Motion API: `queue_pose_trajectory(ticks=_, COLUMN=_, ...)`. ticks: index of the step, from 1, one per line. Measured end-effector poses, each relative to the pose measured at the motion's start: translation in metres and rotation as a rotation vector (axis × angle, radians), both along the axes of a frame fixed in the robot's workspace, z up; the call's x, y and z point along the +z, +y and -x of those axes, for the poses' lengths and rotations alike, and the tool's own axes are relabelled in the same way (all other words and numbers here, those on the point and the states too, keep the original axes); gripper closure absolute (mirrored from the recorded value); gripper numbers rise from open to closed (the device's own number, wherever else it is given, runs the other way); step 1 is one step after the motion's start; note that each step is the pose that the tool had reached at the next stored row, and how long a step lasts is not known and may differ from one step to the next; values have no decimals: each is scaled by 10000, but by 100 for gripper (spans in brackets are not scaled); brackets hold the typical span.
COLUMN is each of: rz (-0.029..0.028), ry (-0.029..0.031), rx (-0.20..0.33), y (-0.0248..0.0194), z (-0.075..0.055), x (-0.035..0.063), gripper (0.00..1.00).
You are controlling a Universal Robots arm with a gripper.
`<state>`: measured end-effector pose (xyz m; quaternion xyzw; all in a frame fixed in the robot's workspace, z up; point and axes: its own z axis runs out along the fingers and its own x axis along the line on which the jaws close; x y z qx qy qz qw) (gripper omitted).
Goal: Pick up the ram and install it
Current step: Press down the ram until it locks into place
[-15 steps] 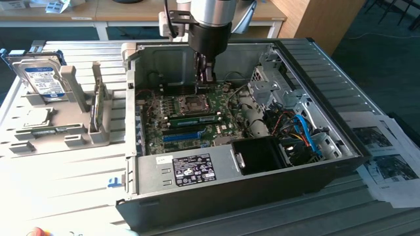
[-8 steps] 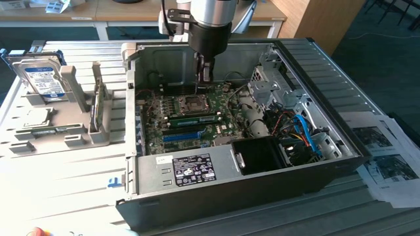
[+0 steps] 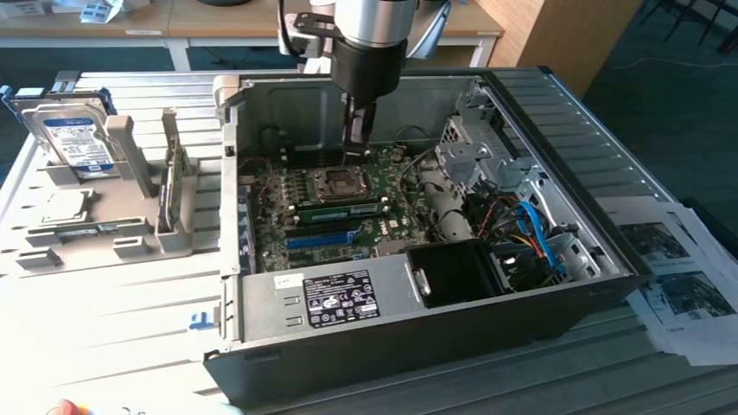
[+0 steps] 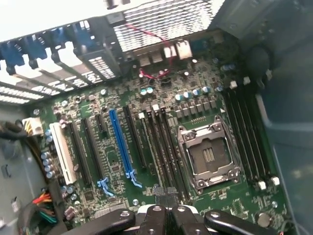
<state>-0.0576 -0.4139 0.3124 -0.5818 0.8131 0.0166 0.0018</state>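
The ram [image 3: 340, 208] is a long green stick with dark chips, standing on edge in a slot on the motherboard [image 3: 302, 245] inside the open computer case [image 3: 392, 337]. It sits between the CPU socket [image 3: 342, 180] and the blue slot [image 3: 317, 239]. My gripper [image 3: 359, 143] hangs over the socket, just beyond the ram and above it, touching nothing. Its fingers are shut with nothing between them. In the wrist view the shut fingertips [image 4: 166, 195] hover over the dark memory slots beside the CPU socket [image 4: 209, 155], with the blue slot [image 4: 122, 146] further off.
A grey fixture [image 3: 110, 226] at the exterior view's left holds a silver-and-blue hard drive [image 3: 75, 138] and a processor chip [image 3: 64, 207]. The case walls, a drive cage [image 3: 479, 143], a black fan shroud [image 3: 455, 272] and cables [image 3: 531, 229] crowd the board. Papers [image 3: 680, 277] lie at the right.
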Motion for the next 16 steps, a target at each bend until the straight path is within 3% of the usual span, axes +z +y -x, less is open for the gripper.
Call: queue_pose_trajectory(ticks=16, rz=-1, ry=-1, rx=-2609, y=0, z=0, x=0, gripper=90)
